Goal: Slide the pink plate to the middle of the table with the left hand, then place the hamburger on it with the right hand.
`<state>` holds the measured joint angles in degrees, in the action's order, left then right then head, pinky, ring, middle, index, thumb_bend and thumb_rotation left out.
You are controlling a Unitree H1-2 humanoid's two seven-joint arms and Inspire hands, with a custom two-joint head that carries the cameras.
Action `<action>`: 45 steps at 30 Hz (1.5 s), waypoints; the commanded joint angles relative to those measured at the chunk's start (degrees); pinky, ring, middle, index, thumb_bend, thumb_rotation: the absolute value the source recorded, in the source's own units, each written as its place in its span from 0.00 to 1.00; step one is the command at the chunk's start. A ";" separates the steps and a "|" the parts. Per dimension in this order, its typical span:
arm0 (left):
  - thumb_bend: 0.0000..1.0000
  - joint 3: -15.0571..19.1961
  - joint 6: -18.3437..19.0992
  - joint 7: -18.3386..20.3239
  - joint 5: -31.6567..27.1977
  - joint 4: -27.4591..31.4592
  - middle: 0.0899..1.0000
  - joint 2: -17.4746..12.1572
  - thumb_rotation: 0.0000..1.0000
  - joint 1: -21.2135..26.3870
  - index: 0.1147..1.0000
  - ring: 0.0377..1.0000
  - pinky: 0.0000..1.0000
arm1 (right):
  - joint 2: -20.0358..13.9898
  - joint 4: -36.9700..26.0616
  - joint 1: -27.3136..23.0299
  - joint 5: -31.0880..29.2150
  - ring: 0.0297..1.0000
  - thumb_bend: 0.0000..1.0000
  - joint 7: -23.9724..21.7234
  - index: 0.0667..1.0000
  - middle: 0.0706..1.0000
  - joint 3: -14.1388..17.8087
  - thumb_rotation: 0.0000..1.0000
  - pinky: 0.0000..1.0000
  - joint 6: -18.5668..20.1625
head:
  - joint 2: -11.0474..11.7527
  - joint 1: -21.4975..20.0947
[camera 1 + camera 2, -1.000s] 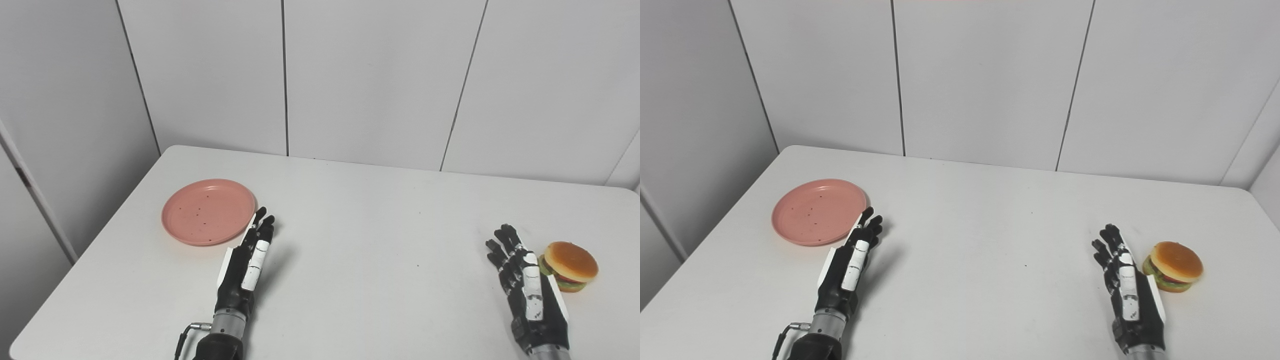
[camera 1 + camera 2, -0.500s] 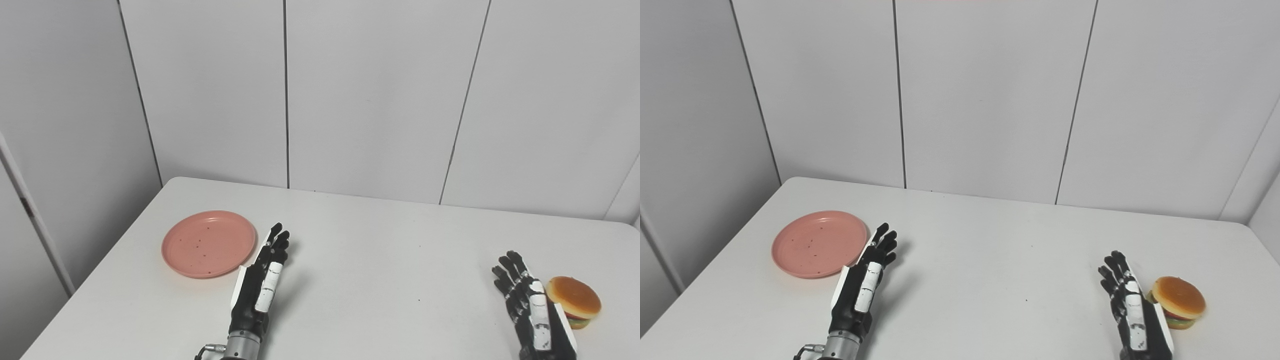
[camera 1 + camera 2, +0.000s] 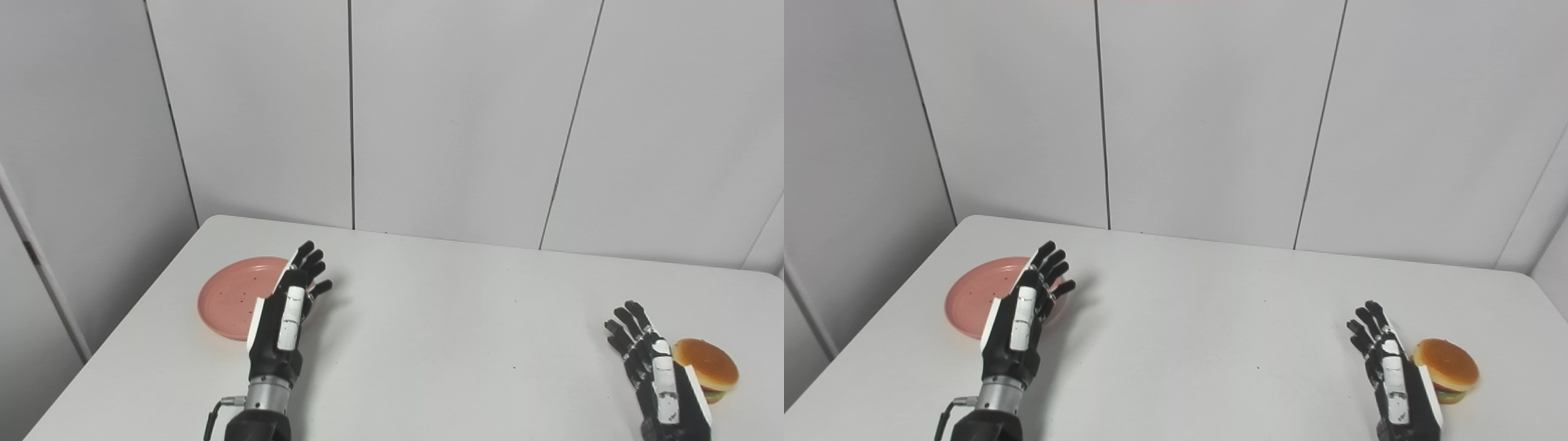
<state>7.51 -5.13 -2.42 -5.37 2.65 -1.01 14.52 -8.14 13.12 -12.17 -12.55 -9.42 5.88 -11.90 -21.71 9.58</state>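
left eye view: pink plate [image 3: 229,299] bare

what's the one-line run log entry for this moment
left hand: open, raised over pink plate | right hand: open beside hamburger | plate not yet slid

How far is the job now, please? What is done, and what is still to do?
Nothing is finished yet. The plate lies near the table's left side, not the middle. In hand: the open left hand is raised over the plate's right part. Left: sliding the plate; the hamburger sits beside the open right hand, ungrasped.
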 commanded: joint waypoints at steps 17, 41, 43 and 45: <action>0.90 4.57 4.05 -0.61 0.68 -1.98 0.88 -11.51 0.92 15.47 0.85 0.88 0.84 | 2.06 2.03 6.10 0.86 0.86 0.84 0.55 0.91 0.90 -0.33 1.00 0.86 -1.62 | -1.20 -0.46; 1.00 10.75 -17.53 5.67 -6.37 -40.98 0.87 -24.98 0.85 23.00 0.83 0.90 0.82 | 1.97 0.85 6.36 0.83 0.86 0.84 0.44 0.91 0.90 -0.40 1.00 0.85 -0.29 | -2.06 -0.53; 1.00 11.23 -18.83 7.05 -7.94 -44.63 0.87 -25.49 0.84 23.62 0.83 0.89 0.83 | 2.00 0.61 6.45 1.09 0.86 0.84 0.65 0.91 0.90 -0.41 1.00 0.84 -0.44 | -2.20 -0.62; 0.98 11.78 -19.89 8.43 -9.51 -47.81 0.87 -25.75 0.84 24.06 0.82 0.90 0.82 | 2.04 0.42 6.54 0.96 0.86 0.83 0.65 0.90 0.89 -0.38 1.00 0.84 -0.45 | -2.39 -0.80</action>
<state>18.73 -22.12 4.64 -13.55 -45.08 -24.63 35.31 -7.84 10.68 -10.78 -11.33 -8.84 5.90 -11.97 -24.08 8.70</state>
